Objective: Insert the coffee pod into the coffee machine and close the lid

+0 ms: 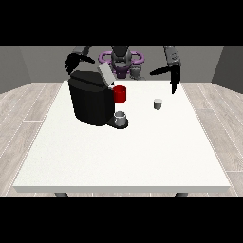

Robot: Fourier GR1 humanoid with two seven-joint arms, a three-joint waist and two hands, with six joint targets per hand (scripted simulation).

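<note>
A black coffee machine stands at the far left of the white table, its grey lid raised, a red part on its right side and a grey cup at its base. A small coffee pod sits apart to the right. The hand at the view's right hangs above the pod, fingers straight; the hand at the view's left hovers behind the machine.

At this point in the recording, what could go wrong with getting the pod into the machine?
The coffee pod stands alone on the white table, and the hand at the view's right hangs above and beyond it with fingers pointing down; a misjudged descent could tip it. The coffee machine has its lid raised near the hand at the view's left, which might knock it shut early.
</note>
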